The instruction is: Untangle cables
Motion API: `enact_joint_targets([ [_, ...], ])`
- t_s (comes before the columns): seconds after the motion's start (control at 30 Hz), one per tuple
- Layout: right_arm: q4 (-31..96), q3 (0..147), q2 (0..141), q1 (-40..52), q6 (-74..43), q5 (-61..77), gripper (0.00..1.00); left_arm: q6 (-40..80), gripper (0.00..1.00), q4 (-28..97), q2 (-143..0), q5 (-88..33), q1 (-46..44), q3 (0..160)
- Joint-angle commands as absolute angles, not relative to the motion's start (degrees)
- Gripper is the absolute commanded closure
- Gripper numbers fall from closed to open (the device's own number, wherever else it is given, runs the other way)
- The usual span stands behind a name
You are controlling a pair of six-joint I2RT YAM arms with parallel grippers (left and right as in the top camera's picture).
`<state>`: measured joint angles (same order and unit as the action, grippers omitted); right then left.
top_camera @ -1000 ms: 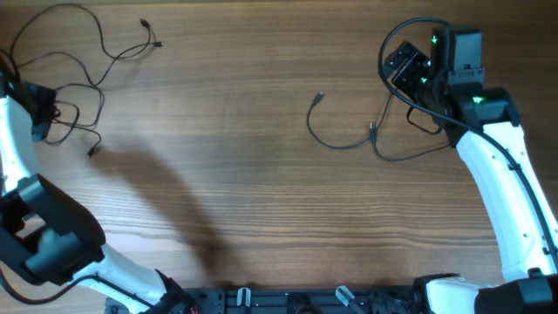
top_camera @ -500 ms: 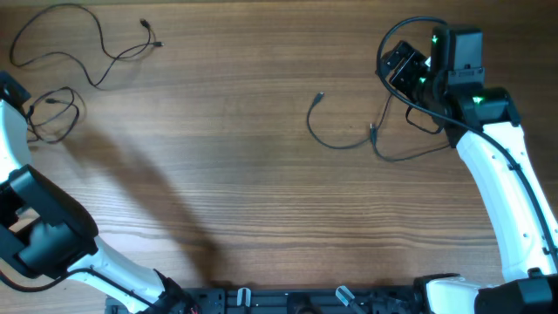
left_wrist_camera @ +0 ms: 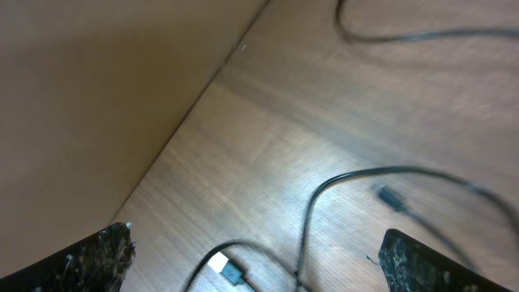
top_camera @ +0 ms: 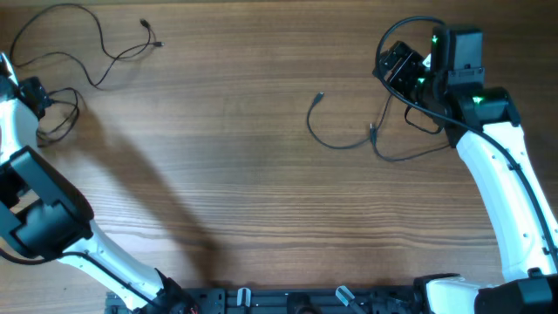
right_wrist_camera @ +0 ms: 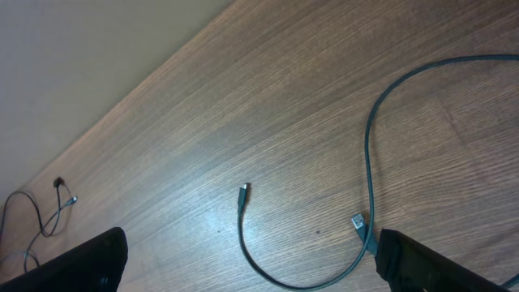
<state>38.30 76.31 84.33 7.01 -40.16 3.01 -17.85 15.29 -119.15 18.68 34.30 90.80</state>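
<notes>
Three thin black cables lie apart on the wooden table. One long cable [top_camera: 116, 58] winds across the far left corner. A second cable [top_camera: 77, 106] is looped beside my left gripper [top_camera: 35, 92] at the left edge. In the left wrist view that gripper [left_wrist_camera: 259, 264] stands open over this cable's plug [left_wrist_camera: 227, 266], touching nothing. The third cable [top_camera: 340, 146] curves right of the middle. My right gripper [top_camera: 394, 63] is open above its right end. In the right wrist view the gripper [right_wrist_camera: 251, 264] holds nothing, with the third cable's curve [right_wrist_camera: 369, 138] and silver plug [right_wrist_camera: 358, 221] below it.
The table's left edge [left_wrist_camera: 203, 81] runs close to my left gripper, with beige floor beyond it. The right arm's own thicker cable [top_camera: 410, 24] loops over its wrist. The arm bases [top_camera: 288, 301] stand along the near edge.
My left gripper has opened and let go of the looped cable after dragging it toward the left edge. The right arm and the middle cable have not moved.
</notes>
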Motion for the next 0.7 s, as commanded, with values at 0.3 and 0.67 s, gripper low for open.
enact_joint_targets([
  [0.3,38.6,76.4,85.0,6.9,-37.3,3.9,0.0,28.6,0.0,37.8,-109.3,25.6,22.2,90.8],
  [0.67,38.9,76.4,85.0,6.9,-36.0,3.9,0.0,41.8,0.0,49.3,-110.2,25.7,34.3,90.2],
])
